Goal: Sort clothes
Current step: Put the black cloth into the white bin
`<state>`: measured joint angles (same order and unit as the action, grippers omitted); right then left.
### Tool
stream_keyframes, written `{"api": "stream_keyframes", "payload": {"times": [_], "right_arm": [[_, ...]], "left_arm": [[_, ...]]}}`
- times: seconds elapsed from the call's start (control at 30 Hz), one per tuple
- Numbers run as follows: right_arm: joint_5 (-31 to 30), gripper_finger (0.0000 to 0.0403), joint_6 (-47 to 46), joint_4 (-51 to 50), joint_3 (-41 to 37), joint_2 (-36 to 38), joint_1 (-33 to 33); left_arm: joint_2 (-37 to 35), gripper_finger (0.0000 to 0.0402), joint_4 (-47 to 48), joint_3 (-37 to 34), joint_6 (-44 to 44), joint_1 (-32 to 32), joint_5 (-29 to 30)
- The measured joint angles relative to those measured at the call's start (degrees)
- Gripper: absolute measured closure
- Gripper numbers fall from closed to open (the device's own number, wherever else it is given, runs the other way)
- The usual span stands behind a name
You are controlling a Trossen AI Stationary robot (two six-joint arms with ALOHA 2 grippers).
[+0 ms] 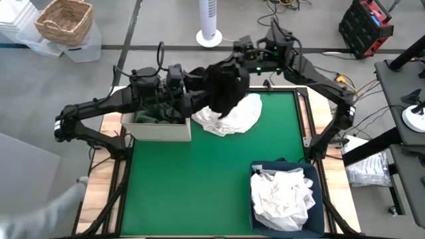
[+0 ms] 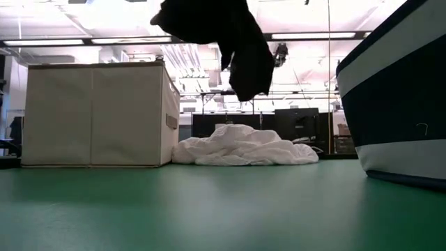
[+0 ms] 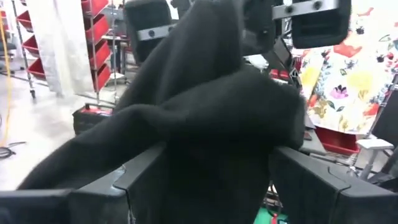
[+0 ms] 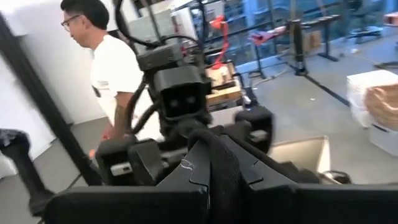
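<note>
A black garment (image 1: 226, 86) hangs in the air between both grippers, above the table's far middle; in the low view the black garment (image 2: 233, 42) dangles clear of the table. My left gripper (image 1: 182, 81) is at its left end, over the beige box, and part open around it. My right gripper (image 1: 242, 61) is at its far right part, shut on it. A white garment (image 1: 234, 116) lies crumpled on the green mat below, and shows as a low white heap (image 2: 240, 146) beside the box. My left gripper (image 3: 211, 180) has a thick bunch of the black garment (image 3: 211, 124) between its two fingers (image 3: 146, 174), which stand well apart; cloth also drapes over one finger. The garment is lifted clear. My right gripper (image 4: 217, 180) pinches a narrow bunched fold of the black garment (image 4: 219, 158) between its fingers; the garment hangs below, clear of the table.
The beige box (image 1: 159, 126) at the table's left far part holds dark clothes. The navy bin (image 1: 287, 194) at the near right corner holds white clothes. Green mat (image 1: 192, 186) lies bare between them. A person in a white T-shirt (image 4: 115, 68) stands off the table's near left side.
</note>
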<state>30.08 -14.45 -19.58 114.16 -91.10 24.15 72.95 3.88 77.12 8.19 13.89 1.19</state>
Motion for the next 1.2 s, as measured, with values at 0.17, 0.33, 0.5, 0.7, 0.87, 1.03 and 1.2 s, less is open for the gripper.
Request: {"api": "stream_keyframes", "payload": {"times": [0.17,0.33,0.5,0.7,0.87,1.03,1.2], "right_arm": [[1.27,0.0394,0.91,-0.17,4.43,-4.24,-2.2],[1.28,0.0394,1.61,-2.76,8.23,-7.03,-3.33],[1.47,0.0394,1.72,-3.97,9.22,-7.8,-3.89],[1.64,0.0394,1.66,-4.01,9.17,-8.29,-4.42],[1.58,0.0394,1.65,-4.14,9.06,-8.29,-4.44],[1.39,0.0388,1.64,-4.14,9.0,-8.29,-4.4],[-1.63,0.035,2.23,-6.42,9.0,-7.94,-4.44]], "left_arm": [[1.43,0.0152,-0.04,0.0,0.6,-0.07,6.66],[2.17,0.0152,-0.48,0.0,1.09,-0.21,10.12],[2.25,0.0152,-3.46,0.0,-1.87,-0.35,10.31],[2.25,0.0169,-4.83,0.0,-3.04,-0.35,8.35],[2.41,0.0276,-4.94,0.0,-3.23,-0.36,6.69],[2.2,0.0381,-4.98,0.0,-2.62,-0.35,6.63],[0.55,0.0387,-4.27,0.62,-2.76,-0.94,7.6]]}}
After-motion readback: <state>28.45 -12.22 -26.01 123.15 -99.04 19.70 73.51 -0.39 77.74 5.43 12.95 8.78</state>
